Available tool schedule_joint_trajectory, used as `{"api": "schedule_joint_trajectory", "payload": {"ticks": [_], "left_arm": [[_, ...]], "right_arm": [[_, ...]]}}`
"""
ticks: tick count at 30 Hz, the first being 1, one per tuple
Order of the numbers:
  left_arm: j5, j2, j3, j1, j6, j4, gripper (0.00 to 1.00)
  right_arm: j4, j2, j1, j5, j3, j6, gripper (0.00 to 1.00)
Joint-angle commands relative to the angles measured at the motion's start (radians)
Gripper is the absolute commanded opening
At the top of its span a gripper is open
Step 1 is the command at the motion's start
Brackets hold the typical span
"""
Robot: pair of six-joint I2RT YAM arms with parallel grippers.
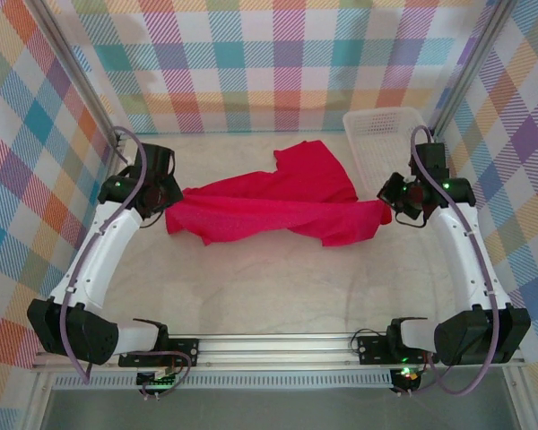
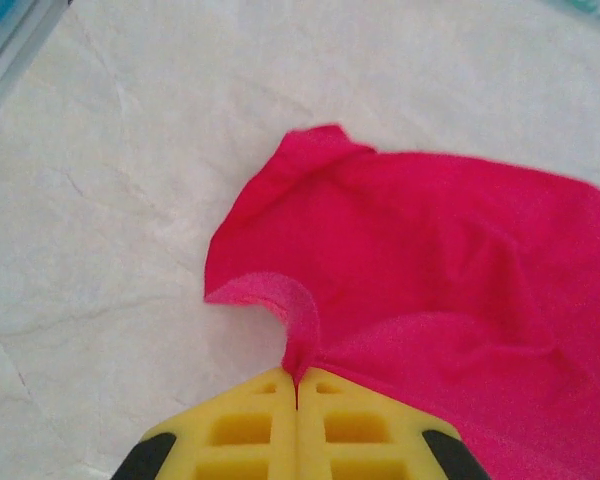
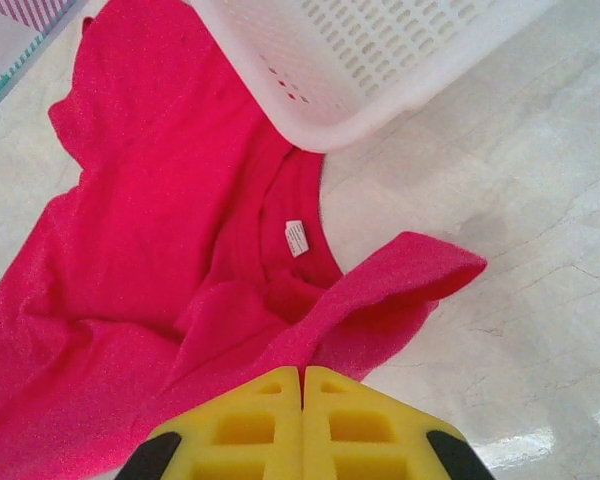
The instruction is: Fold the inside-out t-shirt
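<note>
On the pale marbled surface by a white basket, the red inside-out t-shirt lies stretched between 2 arms, the left hand and right hand each pinched tight on an opposite edge of its fabric.

T-shirt: uniform crimson, no print; small white label with tiny dark lettering.
Basket: white, slotted lattice.
Tabletop: cream, faint marble veining.
Walls: pastel plaid of teal, orange, pink and purple on white.
Left gripper, right gripper: yellow, black corners.
</note>
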Motion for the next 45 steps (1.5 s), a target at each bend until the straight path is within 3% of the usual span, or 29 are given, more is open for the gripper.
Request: {"api": "schedule_joint_trajectory", "payload": {"ticks": [1,7,12,22,24,25,26,30,32,39,45], "left_arm": [[0.012,-0.002,0.063,0.022,0.023,0.004,0.05],[0.192,0.019,-0.077,0.031,-0.018,0.162,0.05],[0.305,0.149,-0.127,0.059,-0.049,0.234,0.05],[0.420,0.669,0.187,0.112,-0.049,0.256,0.04],[0.444,0.728,0.230,0.119,-0.045,0.243,0.08],[0.447,0.738,0.234,0.123,-0.044,0.241,0.14],[0.445,0.735,0.226,0.127,-0.042,0.243,0.26],[0.414,0.640,0.121,0.139,-0.044,0.269,0.57],[0.379,0.574,0.067,0.140,-0.046,0.257,0.63],[0.414,0.371,-0.191,0.141,-0.091,0.314,0.65],[0.580,0.325,-0.363,0.139,-0.138,0.499,0.58]], "right_arm": [[0.011,0.014,-0.007,-0.015,0.039,-0.009,0.00],[0.072,0.012,-0.004,-0.134,0.009,0.015,0.00],[0.111,0.038,0.018,-0.185,-0.019,0.024,0.00],[0.151,0.110,0.056,-0.159,-0.024,0.030,0.00],[0.154,0.121,0.059,-0.162,-0.026,0.029,0.00],[0.156,0.126,0.059,-0.163,-0.027,0.028,0.00],[0.156,0.131,0.060,-0.165,-0.026,0.028,0.00],[0.155,0.145,0.060,-0.169,-0.017,0.016,0.00],[0.158,0.151,0.062,-0.177,-0.012,0.013,0.00],[0.168,0.154,0.064,-0.184,-0.018,0.008,0.00],[0.177,0.166,0.066,-0.197,-0.018,0.012,0.00]]}}
